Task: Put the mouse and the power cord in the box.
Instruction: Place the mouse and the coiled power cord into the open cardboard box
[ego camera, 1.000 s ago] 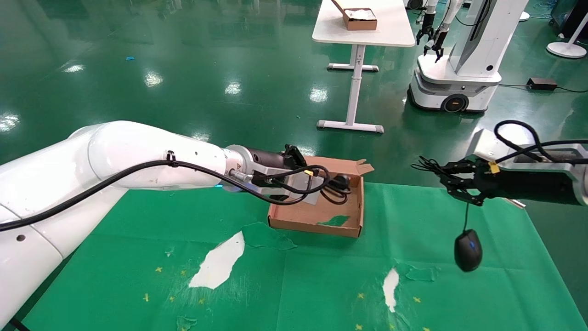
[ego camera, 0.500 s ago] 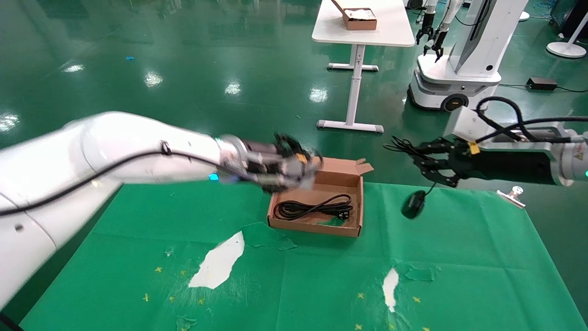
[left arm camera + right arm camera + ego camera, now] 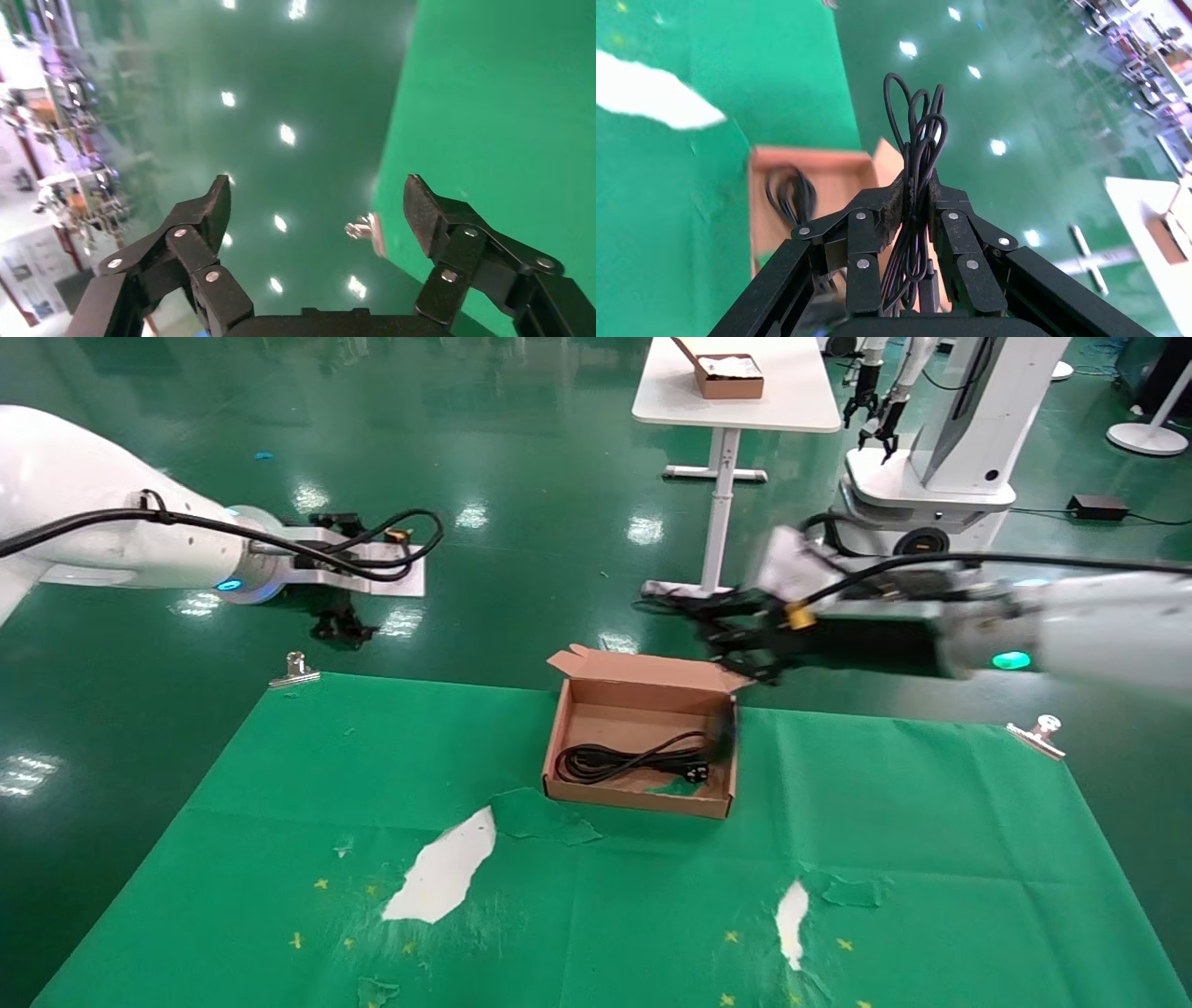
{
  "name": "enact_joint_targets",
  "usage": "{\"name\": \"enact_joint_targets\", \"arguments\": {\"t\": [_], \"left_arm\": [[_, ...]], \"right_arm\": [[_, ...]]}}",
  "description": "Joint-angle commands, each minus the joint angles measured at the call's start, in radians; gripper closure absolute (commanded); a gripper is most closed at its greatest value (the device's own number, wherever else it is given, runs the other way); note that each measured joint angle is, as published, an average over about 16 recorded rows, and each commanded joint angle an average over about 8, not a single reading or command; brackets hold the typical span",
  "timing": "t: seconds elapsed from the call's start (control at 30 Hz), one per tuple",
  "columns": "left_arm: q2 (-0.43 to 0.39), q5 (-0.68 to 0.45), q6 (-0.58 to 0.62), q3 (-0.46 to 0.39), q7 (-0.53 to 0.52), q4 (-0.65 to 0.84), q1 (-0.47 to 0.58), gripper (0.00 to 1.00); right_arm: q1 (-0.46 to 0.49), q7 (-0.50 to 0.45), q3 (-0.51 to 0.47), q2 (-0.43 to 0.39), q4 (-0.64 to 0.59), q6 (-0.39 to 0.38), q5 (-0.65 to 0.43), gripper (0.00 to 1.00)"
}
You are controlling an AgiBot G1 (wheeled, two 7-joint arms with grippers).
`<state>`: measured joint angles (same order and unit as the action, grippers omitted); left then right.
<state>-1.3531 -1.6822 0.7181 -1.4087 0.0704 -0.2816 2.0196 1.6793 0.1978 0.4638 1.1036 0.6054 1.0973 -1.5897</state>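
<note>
The brown cardboard box (image 3: 633,800) stands on the green cloth with the coiled power cord (image 3: 633,761) lying on its floor, free of both grippers. My right gripper (image 3: 740,640) hovers over the box's far right corner, shut on the bunched thin cable (image 3: 916,151) of the mouse. A dark blurred shape, which looks like the mouse (image 3: 725,736), hangs below it at the box's right inner wall. In the right wrist view the box (image 3: 828,186) and the cord (image 3: 787,195) lie beneath the fingers. My left gripper (image 3: 343,624) is open and empty, far to the left, off the cloth.
Metal clips (image 3: 295,668) (image 3: 1036,733) pin the cloth's far corners; one clip (image 3: 365,228) shows between the left fingers. Torn white patches (image 3: 442,868) (image 3: 792,919) mark the near cloth. A white table (image 3: 736,407) and another robot (image 3: 931,477) stand far behind.
The left gripper let the power cord drop into the box and swung back left, open. The right arm carried the dangling mouse leftward to above the box's right corner.
</note>
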Motion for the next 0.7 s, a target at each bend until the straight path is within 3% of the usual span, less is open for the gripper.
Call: {"name": "enact_joint_targets", "arguments": {"t": [0.03, 0.3, 0.5, 0.53, 0.7], "left_arm": [[0.001, -0.020, 0.021, -0.015, -0.044, 0.019, 0.016, 0.00], [0.006, -0.047, 0.022, -0.037, -0.103, -0.016, 0.017, 0.00], [0.008, -0.056, 0.022, -0.045, -0.124, -0.029, 0.017, 0.00], [0.009, -0.057, 0.022, -0.046, -0.126, -0.031, 0.017, 0.00], [0.010, -0.060, 0.023, -0.051, -0.133, -0.032, 0.019, 0.00]], "right_arm": [[-0.007, -0.010, 0.003, 0.031, 0.008, -0.019, 0.000, 1.00], [-0.006, -0.019, 0.073, 0.212, -0.137, -0.183, -0.106, 1.00], [-0.004, -0.040, 0.135, 0.259, -0.248, -0.283, -0.144, 1.00], [-0.005, -0.047, 0.146, 0.260, -0.260, -0.302, -0.148, 0.93], [-0.012, -0.079, 0.197, 0.271, -0.300, -0.388, -0.169, 0.30]]}}
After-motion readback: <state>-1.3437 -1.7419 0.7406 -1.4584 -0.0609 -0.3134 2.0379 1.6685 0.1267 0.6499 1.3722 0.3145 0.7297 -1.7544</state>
